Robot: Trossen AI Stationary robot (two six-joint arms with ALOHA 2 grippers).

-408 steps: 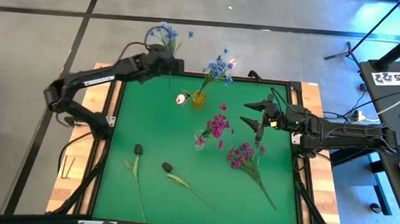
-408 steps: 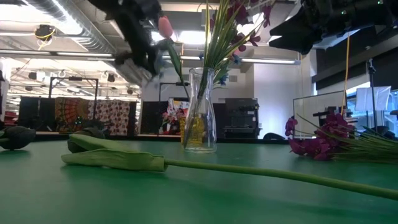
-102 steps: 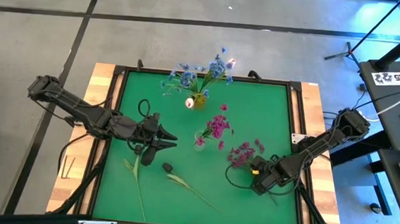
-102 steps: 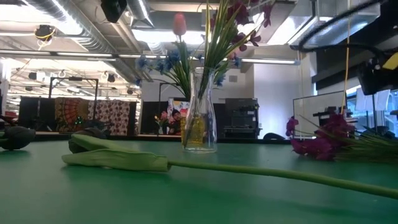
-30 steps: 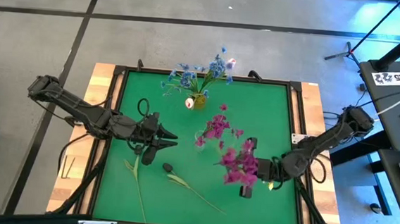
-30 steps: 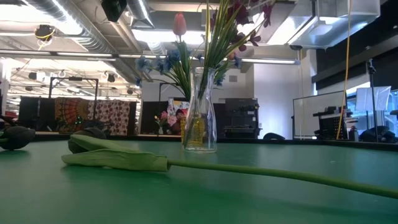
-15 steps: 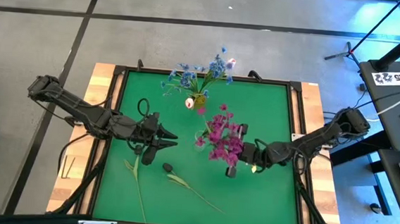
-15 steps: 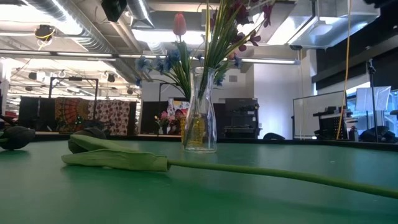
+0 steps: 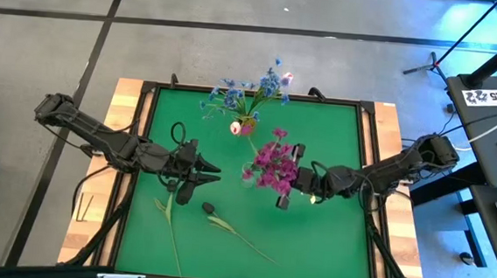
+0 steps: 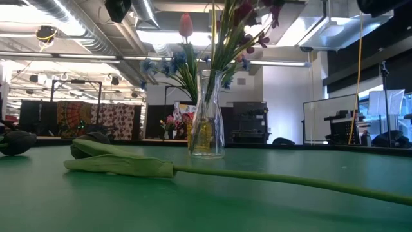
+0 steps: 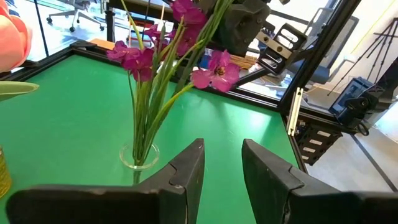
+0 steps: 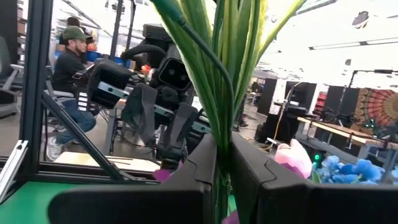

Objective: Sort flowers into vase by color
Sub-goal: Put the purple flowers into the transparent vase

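From above, the right gripper [image 9: 291, 187] carries a bunch of magenta-clustered, green-stemmed flowers [image 9: 274, 169] at the middle of the green table [image 9: 329, 241], just beside the clear glass vase [image 9: 249, 173] that already holds magenta sprays; it is likely brought there so like colours join. The bunch's long axis seems steeply raised, blooms uppermost, stems down toward the fingers. The left gripper [image 9: 204, 174] waits over the table's left half, its fingers parted and holding nothing, near two dark-budded flowers [image 9: 208, 209] lying flat. The far yellow-tinted vase [image 9: 247, 124] holds blue clusters and a white-pink tulip bud.

In the low view, a long green stem [image 10: 270, 181] lies level across the table before the yellowish vase [image 10: 207, 122]; the carried bunch cannot be made out.

The left wrist view shows its own fingers [image 11: 186, 171] apart, facing the clear vase [image 11: 139, 155] with magenta stems [image 11: 155, 102] leaning outward.

The right wrist view shows fingers [image 12: 205, 163] clamped on a sheaf of green stems [image 12: 227, 68] running upright between them; a seated person [image 12: 68, 68] is beyond.
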